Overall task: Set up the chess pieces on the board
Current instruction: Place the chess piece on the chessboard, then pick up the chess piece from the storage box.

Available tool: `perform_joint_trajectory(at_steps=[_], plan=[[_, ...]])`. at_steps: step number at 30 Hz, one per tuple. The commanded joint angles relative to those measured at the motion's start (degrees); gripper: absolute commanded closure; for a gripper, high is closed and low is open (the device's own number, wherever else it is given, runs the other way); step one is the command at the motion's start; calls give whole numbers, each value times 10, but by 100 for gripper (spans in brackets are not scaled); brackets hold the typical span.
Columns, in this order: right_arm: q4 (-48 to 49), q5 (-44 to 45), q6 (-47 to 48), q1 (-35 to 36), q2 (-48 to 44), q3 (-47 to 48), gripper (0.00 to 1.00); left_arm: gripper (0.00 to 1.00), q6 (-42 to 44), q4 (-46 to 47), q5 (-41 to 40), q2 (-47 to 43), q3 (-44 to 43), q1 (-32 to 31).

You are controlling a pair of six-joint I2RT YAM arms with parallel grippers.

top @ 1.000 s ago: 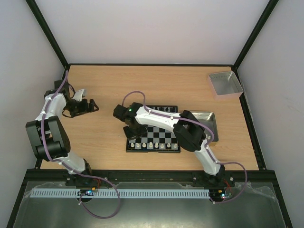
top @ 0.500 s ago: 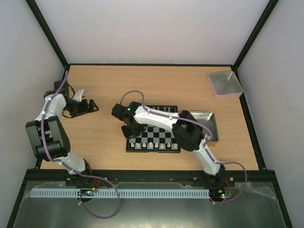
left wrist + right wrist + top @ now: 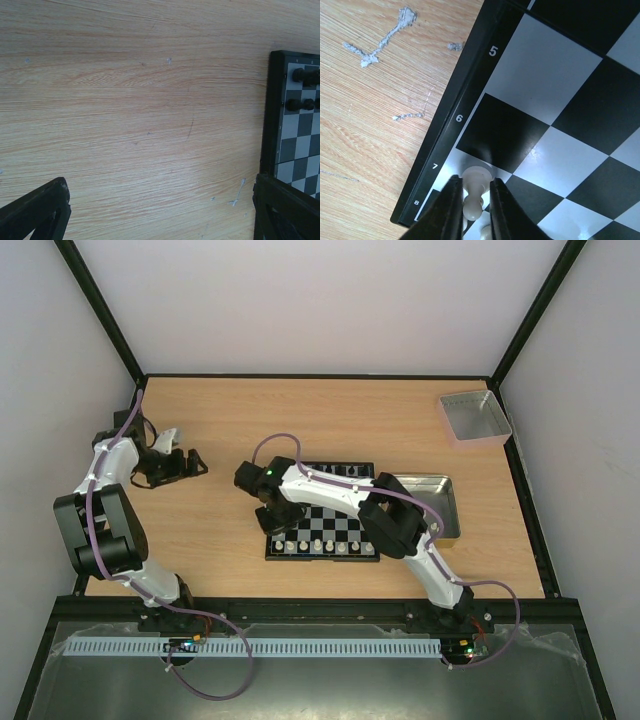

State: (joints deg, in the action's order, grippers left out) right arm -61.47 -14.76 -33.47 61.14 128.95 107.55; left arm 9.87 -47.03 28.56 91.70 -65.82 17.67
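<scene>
**Chess pieces (image 3: 317, 545): cream-white pawn (image 3: 476, 192) released at the board (image 3: 450, 130) edge**

Low in the right wrist view, the right end effector (image 3: 473, 184) opens around the pawn beside rim mark 7. At the overhead view's left, the left end effector (image 3: 160, 200) gapes wide above the surface (image 3: 125, 100), holding nothing.

You see a board (image 3: 545, 75) checkered in black and grey-white, with white numerals on its black rim. The pawn (image 3: 475, 192) is cream-white, and the other pieces (image 3: 298, 75) are black or cream-white. The surface (image 3: 125, 100) is tan wood grain with pale scuffs.
</scene>
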Motion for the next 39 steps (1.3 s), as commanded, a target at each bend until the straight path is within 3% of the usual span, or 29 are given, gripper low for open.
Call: perform_joint_trajectory(at_steps=[1, 7, 13, 16, 20, 29, 39], plan=[[-22, 6, 5, 3, 2, 9, 83, 1, 1, -3, 15, -2, 2, 3], [-21, 6, 5, 3, 1, 15, 75, 1, 2, -3, 17, 0, 3, 3], [-33, 21, 9, -3, 4, 40, 74, 1, 2, -4, 17, 0, 3, 3], [-38, 34, 8, -20, -7, 43, 66, 1, 3, -5, 16, 1, 2, 3], [-40, 100, -12, -72, -61, 24, 68, 1, 2, -6, 15, 0, 1, 3], [28, 172, -57, -308, -275, -263, 72, 1, 2, -8, 18, 4, 0, 1], [93, 128, -40, -442, -386, -448, 71, 1, 2, -9, 19, 13, -1, -7]])
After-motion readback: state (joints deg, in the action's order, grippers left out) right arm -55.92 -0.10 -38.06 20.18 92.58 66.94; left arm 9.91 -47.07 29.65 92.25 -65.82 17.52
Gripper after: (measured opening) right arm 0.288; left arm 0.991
